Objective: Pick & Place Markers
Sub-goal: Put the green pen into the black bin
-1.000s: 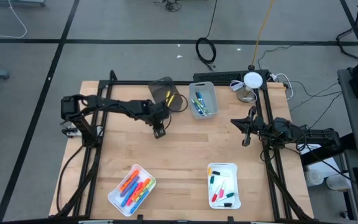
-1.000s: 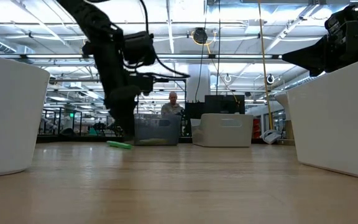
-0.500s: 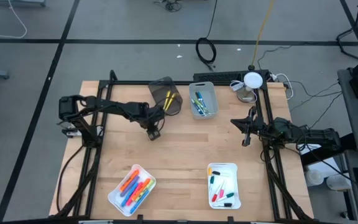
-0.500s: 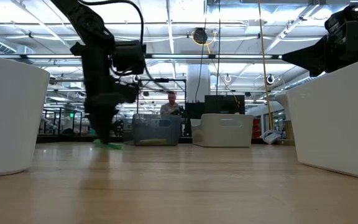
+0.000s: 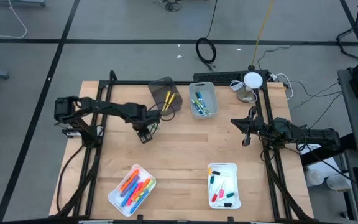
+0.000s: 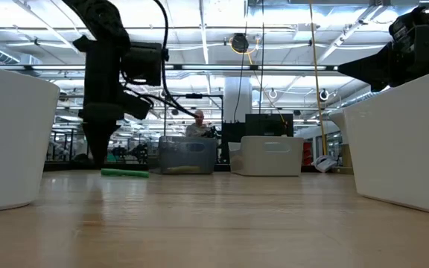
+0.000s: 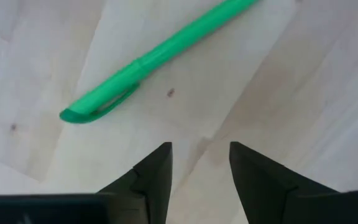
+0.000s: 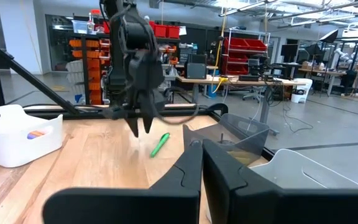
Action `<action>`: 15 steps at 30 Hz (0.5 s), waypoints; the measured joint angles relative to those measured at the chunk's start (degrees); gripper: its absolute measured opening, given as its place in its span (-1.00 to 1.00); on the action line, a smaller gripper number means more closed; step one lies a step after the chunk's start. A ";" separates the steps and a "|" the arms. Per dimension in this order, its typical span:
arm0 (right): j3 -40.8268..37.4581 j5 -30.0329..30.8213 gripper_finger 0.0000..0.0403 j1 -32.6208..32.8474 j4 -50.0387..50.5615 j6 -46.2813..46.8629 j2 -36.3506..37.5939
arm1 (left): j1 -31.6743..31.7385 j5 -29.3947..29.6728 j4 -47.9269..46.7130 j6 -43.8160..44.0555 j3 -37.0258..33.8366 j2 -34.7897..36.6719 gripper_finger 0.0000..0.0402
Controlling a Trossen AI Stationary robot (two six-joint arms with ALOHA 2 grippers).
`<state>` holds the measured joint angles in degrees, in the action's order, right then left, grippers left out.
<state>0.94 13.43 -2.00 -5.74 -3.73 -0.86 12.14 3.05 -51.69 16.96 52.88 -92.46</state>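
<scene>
Near the table's far edge, the left gripper (image 7: pixel 199 163) hung with fingers parted beside the green marker (image 7: pixel 157 56); off-centre, it risked knocking it away.

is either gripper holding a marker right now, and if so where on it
No. The left gripper is open and empty above the table, the green marker lying apart from it. The right gripper is shut on nothing.

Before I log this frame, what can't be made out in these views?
- Green marker: one end cut off by the left wrist view's edge.
- Left end effector: hides the marker from the high view.
- Grey bin: contents blurred in the low view.
- White tray: wall hides most contents in the right wrist view.
</scene>
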 joint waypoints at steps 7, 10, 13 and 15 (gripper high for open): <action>-0.01 0.00 -1.00 0.00 0.02 0.00 -0.07 | -0.28 9.17 2.36 -10.82 -0.11 5.72 -0.18; 0.00 -0.02 -1.00 0.00 0.03 0.00 -0.09 | -0.23 13.58 2.74 -21.33 -0.04 6.16 -0.18; 0.01 -0.02 -1.00 0.00 0.02 0.00 -0.09 | -0.17 14.63 4.36 -26.75 -0.09 5.52 -0.18; -0.01 -0.02 -1.00 0.00 0.02 0.02 -0.09 | 0.47 14.83 7.49 -28.79 -0.01 4.56 -0.18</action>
<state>0.93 13.41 -2.00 -5.72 -3.71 -0.95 12.60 17.89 -44.20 -11.83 52.87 -87.89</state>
